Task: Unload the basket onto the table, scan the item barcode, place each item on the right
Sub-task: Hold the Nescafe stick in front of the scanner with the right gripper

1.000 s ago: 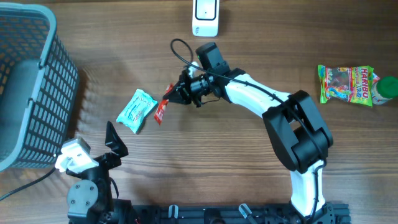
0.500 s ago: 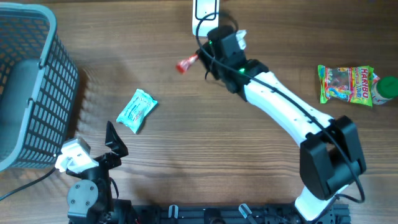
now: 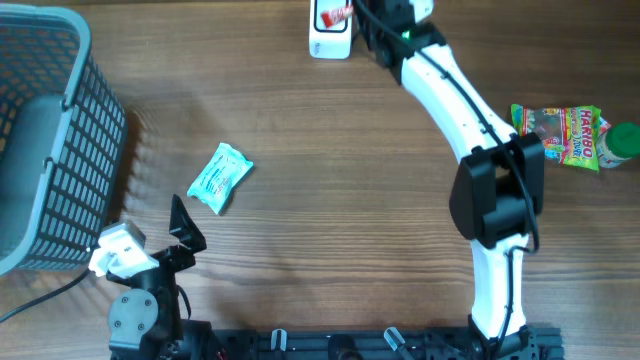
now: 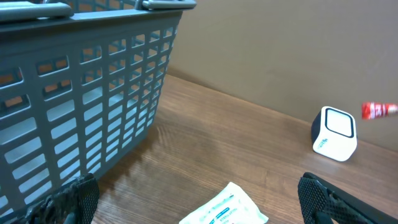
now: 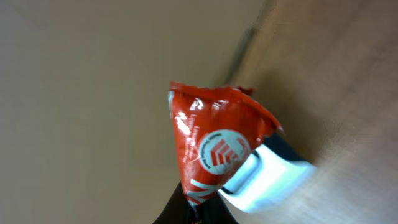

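Overhead shows the right gripper (image 3: 356, 16) clamped on the red packet (image 3: 336, 14) over the white scanner (image 3: 330, 42), the scan itself apparently pending, while the left gripper (image 3: 178, 235) stands spread wide.

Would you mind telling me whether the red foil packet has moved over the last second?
Yes. The red foil packet has travelled from beside the teal plastic sachet to above the white scanner box.

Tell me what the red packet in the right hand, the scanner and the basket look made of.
Red packet: thin glossy plastic film or foil, going by its crinkles, sheen and crimped edge.
Scanner: smooth white hard plastic, probably, with a flat window in a dark rim.
Basket: grey moulded plastic, matt, with a rigid slotted grid wall.
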Controlling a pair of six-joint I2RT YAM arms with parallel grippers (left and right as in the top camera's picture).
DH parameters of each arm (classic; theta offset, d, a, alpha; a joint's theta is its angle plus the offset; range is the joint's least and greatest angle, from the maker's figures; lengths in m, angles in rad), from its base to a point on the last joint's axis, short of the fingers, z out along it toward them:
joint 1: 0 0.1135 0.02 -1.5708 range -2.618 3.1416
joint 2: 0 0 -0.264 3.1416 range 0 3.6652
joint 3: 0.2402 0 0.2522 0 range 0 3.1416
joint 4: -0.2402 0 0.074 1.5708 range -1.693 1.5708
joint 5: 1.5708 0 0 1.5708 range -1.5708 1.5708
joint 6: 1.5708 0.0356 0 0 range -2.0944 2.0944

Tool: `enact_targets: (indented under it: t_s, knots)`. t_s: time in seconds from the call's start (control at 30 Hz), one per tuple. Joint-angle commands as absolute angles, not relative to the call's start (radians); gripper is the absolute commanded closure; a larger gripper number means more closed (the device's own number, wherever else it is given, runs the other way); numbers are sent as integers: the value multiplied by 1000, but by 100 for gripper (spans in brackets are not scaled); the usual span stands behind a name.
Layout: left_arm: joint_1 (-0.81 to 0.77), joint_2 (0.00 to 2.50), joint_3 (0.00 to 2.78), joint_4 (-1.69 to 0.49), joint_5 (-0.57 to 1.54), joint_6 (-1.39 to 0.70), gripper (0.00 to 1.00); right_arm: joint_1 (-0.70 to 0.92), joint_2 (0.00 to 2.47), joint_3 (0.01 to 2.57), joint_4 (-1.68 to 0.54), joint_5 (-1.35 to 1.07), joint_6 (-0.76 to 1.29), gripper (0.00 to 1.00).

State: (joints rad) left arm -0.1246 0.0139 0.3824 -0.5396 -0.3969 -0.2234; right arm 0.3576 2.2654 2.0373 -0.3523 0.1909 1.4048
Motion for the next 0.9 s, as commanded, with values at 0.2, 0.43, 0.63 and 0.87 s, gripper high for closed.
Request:
enact_targets:
  t_s: [0.2,0.43,0.63,0.87]
  knots:
    - [-129,5,374,-537,-393,-229,0,345,2452,2196,-348,177,1522,95]
    - [-129,5,374,-537,-393,-229,0,354,2484,2196,-323,189,1557,95]
    - [-129,5,374,-537,-393,-229,0,356,2527,2196,-317,183,1581,95]
    - [-129,5,374,-537,-393,-229,0,318,2505,2196,-399,50,1457,95]
